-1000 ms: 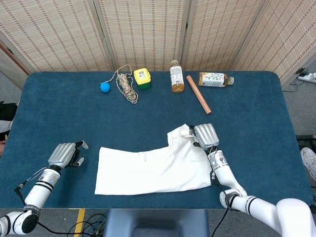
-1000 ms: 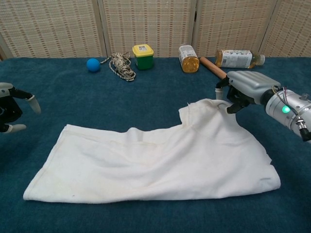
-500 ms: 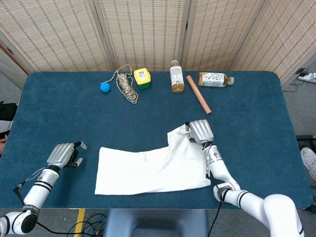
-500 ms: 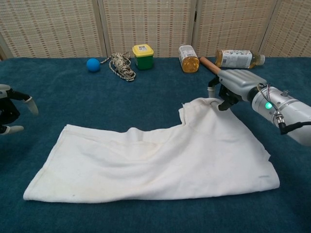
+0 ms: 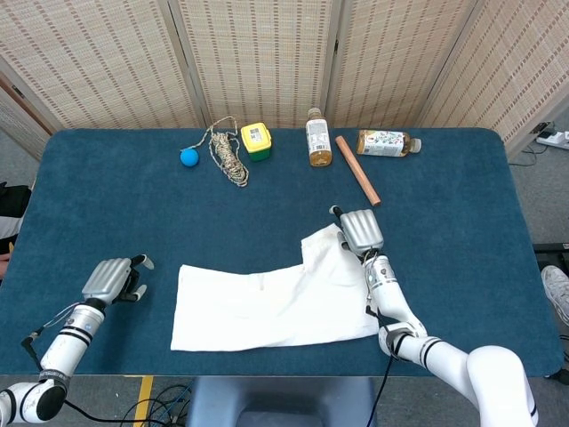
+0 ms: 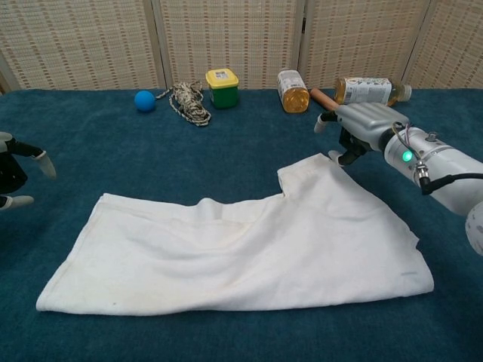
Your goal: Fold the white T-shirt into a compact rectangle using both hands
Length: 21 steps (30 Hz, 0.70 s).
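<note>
Whereas the right hand (image 6: 361, 127) rested on the raised sleeve corner of the white T-shirt (image 6: 249, 245) one second ago, it now sits just beyond that corner, toward the upper right of the chest view, with its fingers apart and nothing held. The fingertips are at or just off the cloth edge; contact cannot be confirmed in either view. The sleeve corner has settled flatter on the tabletop (image 5: 462, 231) since the hand moved off it.

The white T-shirt lies in the lower centre of the head view as a wide, partly folded band, its long edge running left to right, with the sleeve section projecting toward the upper right.

The left hand (image 5: 108, 279) stays at the lower left of the head view, well apart from the shirt's left edge, its fingers loosely curled and holding nothing.

Judgement: the release indicates one fold or smoothing pass is complete. The garment remains too long for a compact rectangle; a crosswise fold with both hands is still required.
</note>
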Available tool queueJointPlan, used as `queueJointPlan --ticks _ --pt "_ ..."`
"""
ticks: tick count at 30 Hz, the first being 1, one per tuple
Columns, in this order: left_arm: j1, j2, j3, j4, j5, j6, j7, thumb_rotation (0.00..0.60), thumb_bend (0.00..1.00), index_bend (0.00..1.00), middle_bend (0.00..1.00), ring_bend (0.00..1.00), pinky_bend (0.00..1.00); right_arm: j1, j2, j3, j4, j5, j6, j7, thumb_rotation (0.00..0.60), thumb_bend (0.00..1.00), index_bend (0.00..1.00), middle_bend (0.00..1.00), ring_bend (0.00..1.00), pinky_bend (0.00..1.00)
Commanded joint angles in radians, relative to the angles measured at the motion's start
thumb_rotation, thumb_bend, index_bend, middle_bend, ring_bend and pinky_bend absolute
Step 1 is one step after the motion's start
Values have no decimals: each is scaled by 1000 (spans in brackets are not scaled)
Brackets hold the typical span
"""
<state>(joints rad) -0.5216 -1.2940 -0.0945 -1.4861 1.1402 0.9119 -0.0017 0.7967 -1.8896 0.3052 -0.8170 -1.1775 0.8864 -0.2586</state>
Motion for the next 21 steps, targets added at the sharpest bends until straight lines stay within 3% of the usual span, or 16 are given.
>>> queueJointPlan --ticks 1,8,21 --pt "1 0 -1 2 0 0 -2 600 403 375 860 776 978 1 22 7 -42 9 -10 14 600 448 228 927 999 1000" --pt "0 -5 0 4 2 -6 -3 600 403 375 860 776 978 10 66 -10 -111 50 -76 -44 600 447 228 927 999 1000" --pt "2 -9 -1 14 -2 -12 -4 600 403 375 860 776 978 63 37 -9 -78 194 -160 -191 600 439 228 927 996 1000"
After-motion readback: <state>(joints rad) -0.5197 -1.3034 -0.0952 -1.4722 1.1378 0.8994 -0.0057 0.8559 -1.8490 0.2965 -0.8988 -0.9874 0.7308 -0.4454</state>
